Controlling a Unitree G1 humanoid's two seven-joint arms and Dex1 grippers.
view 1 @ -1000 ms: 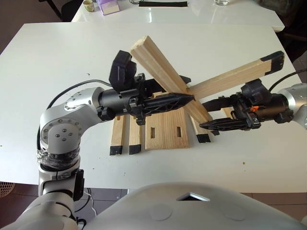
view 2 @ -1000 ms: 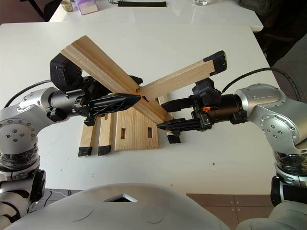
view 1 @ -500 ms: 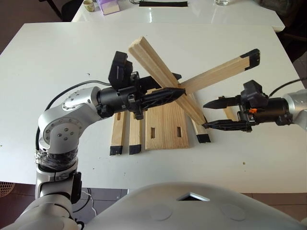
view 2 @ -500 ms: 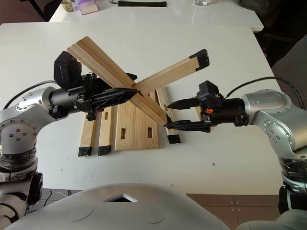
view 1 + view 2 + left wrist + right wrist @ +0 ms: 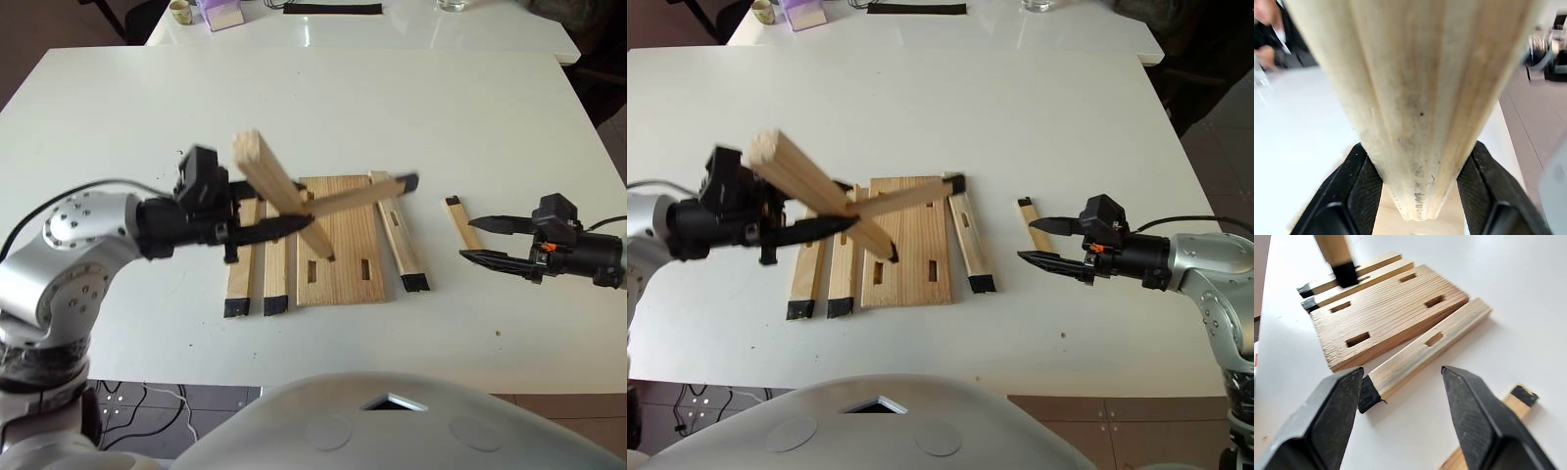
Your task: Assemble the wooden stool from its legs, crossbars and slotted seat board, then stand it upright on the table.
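Your left gripper [image 5: 284, 224] is clenched on a thick pale leg [image 5: 266, 174], which stands tilted above the counter [image 5: 441, 117]. The leg's black-capped lower end is over the seat board [image 5: 343, 279], and you cannot tell if it touches. A thinner crossbar [image 5: 362, 194] is joined to this leg near its middle and points to the right, with a dark tip. The seat board lies flat. It is of darker, grained wood and has four rectangular slots. Two legs [image 5: 239, 279] lie just beside its left edge, with their black caps toward the robot. One more leg [image 5: 399, 240], with a slot in its side, lies beside the right edge. A short piece [image 5: 458, 220] lies apart from the others, near your right gripper [image 5: 472, 240], which is released and holds nothing.
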